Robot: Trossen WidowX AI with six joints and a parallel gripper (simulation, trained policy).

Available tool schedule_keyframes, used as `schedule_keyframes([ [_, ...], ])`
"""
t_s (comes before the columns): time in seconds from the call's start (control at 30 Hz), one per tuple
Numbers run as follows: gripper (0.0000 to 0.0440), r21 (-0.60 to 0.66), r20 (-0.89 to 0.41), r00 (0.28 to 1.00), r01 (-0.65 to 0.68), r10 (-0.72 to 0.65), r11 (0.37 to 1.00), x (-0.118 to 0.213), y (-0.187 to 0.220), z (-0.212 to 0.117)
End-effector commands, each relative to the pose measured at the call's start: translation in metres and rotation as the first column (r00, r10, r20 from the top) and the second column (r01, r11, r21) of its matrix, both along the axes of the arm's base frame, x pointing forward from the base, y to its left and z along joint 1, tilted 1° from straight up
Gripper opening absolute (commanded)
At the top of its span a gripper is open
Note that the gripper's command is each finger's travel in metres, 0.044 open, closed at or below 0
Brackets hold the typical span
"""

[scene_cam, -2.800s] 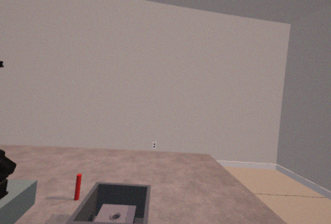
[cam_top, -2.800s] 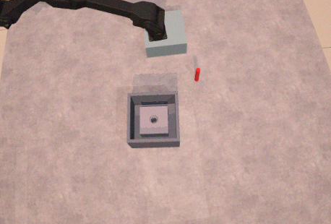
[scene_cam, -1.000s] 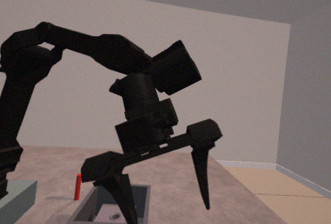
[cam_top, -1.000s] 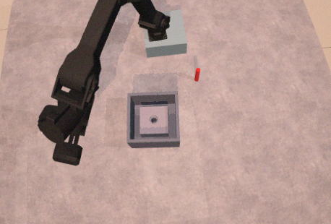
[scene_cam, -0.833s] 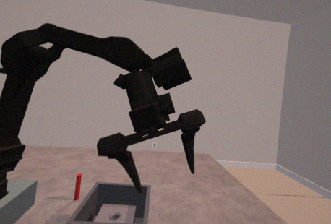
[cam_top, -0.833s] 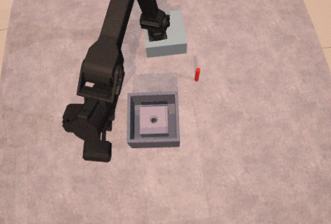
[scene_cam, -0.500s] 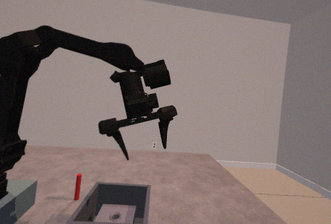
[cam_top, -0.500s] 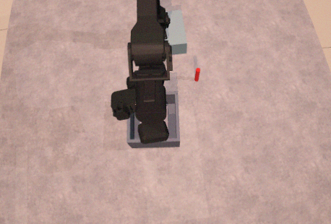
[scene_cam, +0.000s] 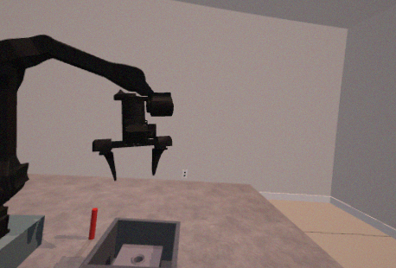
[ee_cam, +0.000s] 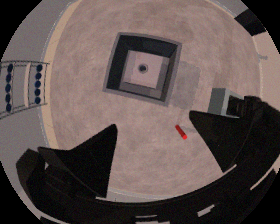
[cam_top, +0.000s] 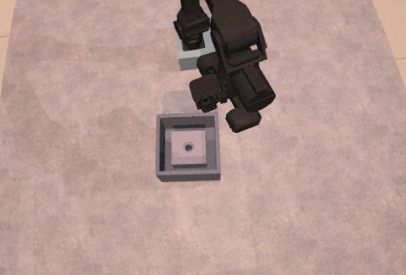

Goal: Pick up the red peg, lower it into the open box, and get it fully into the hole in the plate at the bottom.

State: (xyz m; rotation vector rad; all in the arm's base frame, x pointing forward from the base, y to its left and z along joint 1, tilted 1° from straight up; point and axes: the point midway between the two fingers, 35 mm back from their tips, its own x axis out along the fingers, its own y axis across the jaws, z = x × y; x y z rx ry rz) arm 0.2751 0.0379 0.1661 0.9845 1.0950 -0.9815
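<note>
The red peg (scene_cam: 92,224) (ee_cam: 181,132) stands upright on the table beside the open box, and the arm hides it in the top view. The grey box (cam_top: 188,176) (ee_cam: 174,75) has a pale plate (cam_top: 179,157) (scene_cam: 151,253) (ee_cam: 153,79) at its bottom. The plate's round hole (cam_top: 189,146) (scene_cam: 138,258) (ee_cam: 143,68) is empty. My gripper (scene_cam: 135,177) (ee_cam: 153,121) is open and empty, pointing down high above the table. In the wrist view the peg lies between the directions of the two fingers, nearer the right finger, well below them.
A pale blue-green block (cam_top: 189,62) (scene_cam: 22,234) (ee_cam: 217,101) sits under the arm's base, behind the box. The box walls stand up around the plate. A rack (ee_cam: 28,85) shows beyond the table at the left of the wrist view.
</note>
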Motion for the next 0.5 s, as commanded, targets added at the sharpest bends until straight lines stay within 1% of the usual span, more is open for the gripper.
schedule_keyframes([
  [0.0,0.044,0.01,-0.053,0.998,-0.023,0.023,1.0,-0.025,0.017,-0.009],
  [0.23,0.044,0.006,-0.149,0.987,-0.061,0.061,0.998,-0.059,0.037,-0.033],
  [0.47,0.044,-0.002,-0.205,0.974,-0.096,0.094,0.995,-0.077,0.048,-0.06],
])
